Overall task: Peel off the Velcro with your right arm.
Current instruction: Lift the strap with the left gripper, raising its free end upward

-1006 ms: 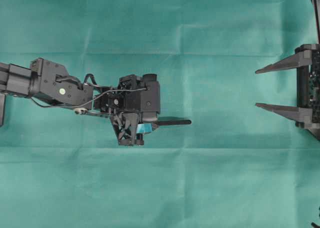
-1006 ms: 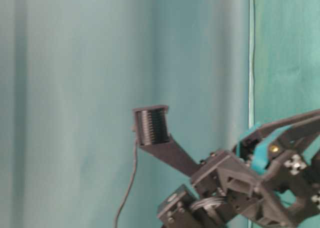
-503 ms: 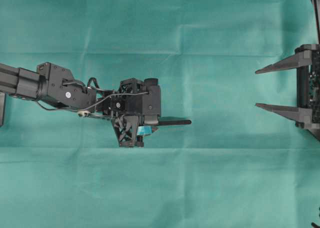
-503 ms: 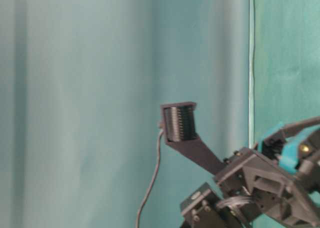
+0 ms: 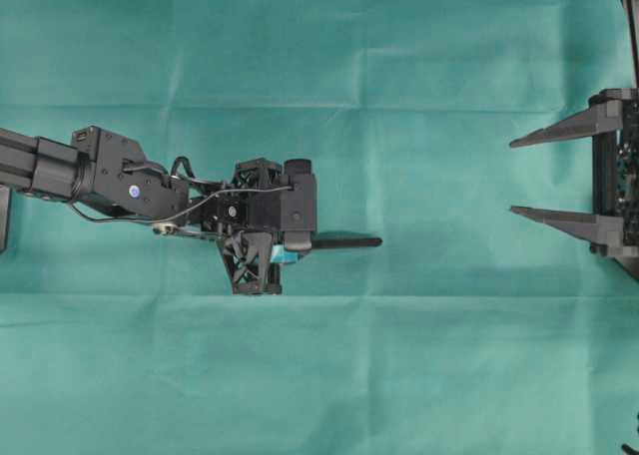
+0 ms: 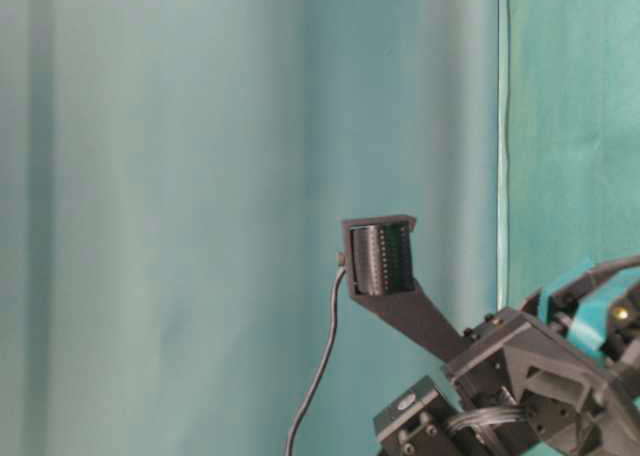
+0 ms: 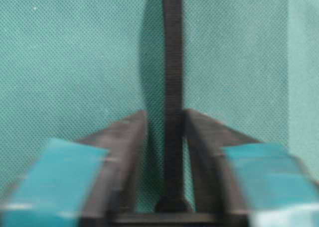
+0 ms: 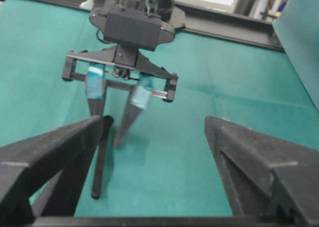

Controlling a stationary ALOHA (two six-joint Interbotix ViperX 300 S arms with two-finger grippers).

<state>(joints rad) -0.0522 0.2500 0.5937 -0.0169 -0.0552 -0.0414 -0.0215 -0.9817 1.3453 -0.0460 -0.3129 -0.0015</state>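
The Velcro (image 5: pixel 344 242) is a thin black strap lying flat on the green cloth, pointing right. Its left end runs in between the jaws of my left gripper (image 5: pixel 306 242), which has teal parts. In the left wrist view the Velcro (image 7: pixel 172 62) lies between the blurred fingers (image 7: pixel 130 137), with slim strips of cloth showing on both sides, so the left gripper (image 7: pixel 164 115) is still narrowly open. My right gripper (image 5: pixel 511 176), all black, stands wide open at the far right, well clear of the strap. From the right wrist the Velcro (image 8: pixel 101 157) lies ahead on the left.
Green cloth (image 5: pixel 329 375) covers the whole table. A thin black cable (image 5: pixel 190 206) loops along the left arm. In the table-level view the ribbed wrist camera (image 6: pixel 380 259) of the left arm stands up before a green backdrop.
The left gripper's jaws stand about as far apart as before, on either side of the strap. The left arm shifted slightly. The right gripper has not moved.
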